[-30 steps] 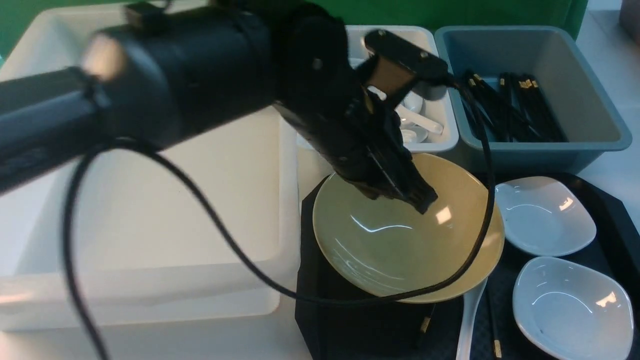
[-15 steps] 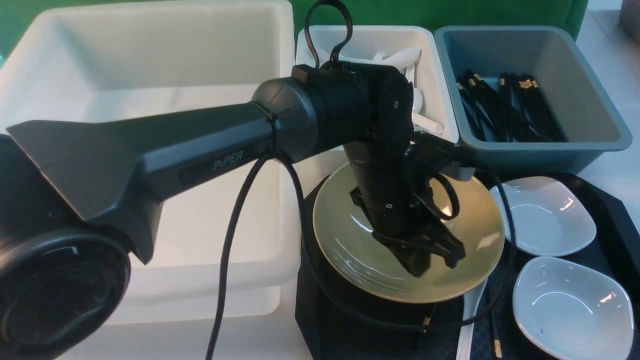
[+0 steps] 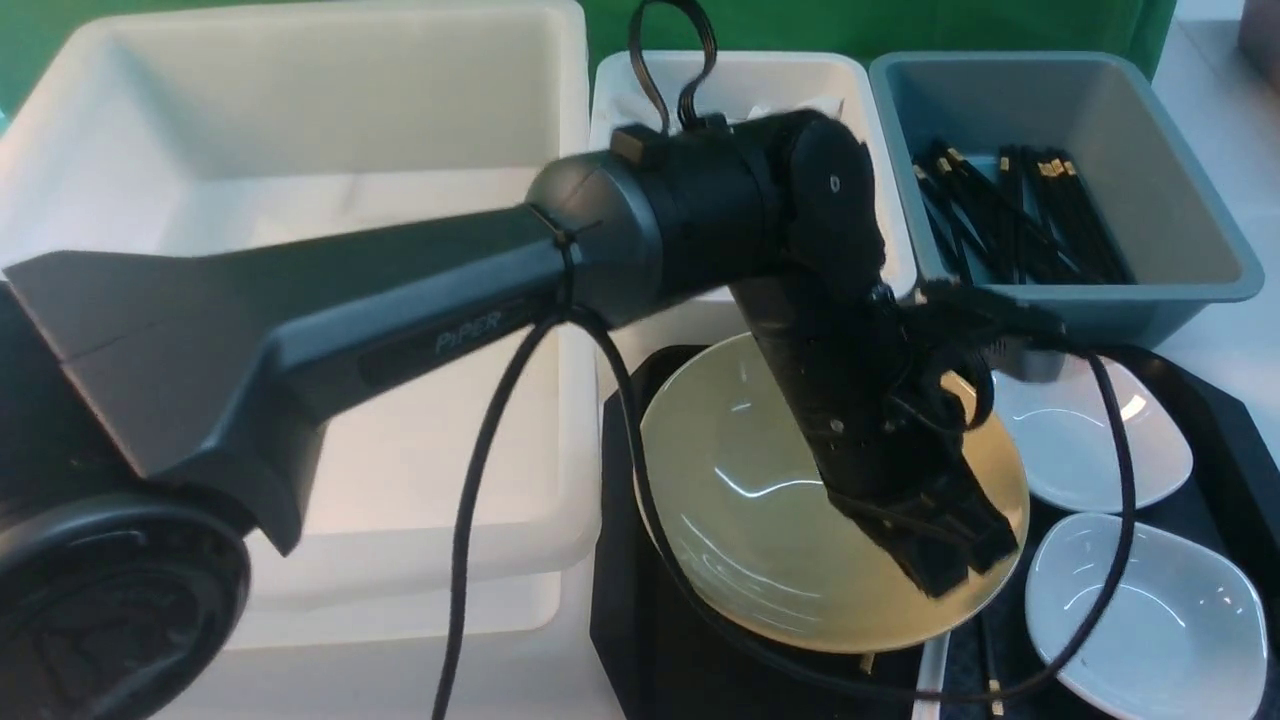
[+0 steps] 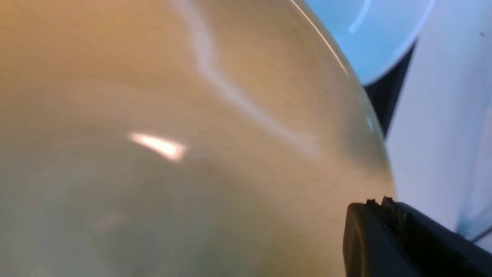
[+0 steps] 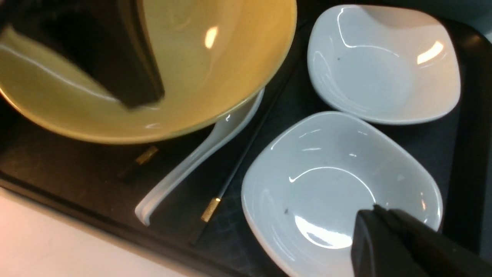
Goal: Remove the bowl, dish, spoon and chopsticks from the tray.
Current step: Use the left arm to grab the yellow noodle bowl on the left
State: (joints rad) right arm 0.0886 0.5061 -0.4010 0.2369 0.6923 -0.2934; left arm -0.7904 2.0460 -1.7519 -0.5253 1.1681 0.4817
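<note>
The olive-yellow bowl sits on the left part of the black tray. My left gripper is shut and empty, its tips low inside the bowl near its right rim; in the left wrist view the gripper lies close against the bowl's wall. Two white dishes lie on the tray's right part. My right gripper, shut and empty, hovers outside the front view. The white spoon and black chopsticks poke out from under the bowl.
A large white bin stands left of the tray. Behind the tray are a small white bin holding spoons and a grey-blue bin with several black chopsticks. The left arm and its cable span the bowl.
My left arm has swung right and toward me, its shut gripper going from the bowl's far side to its near right rim. The bowl looks shifted slightly right and nearer.
</note>
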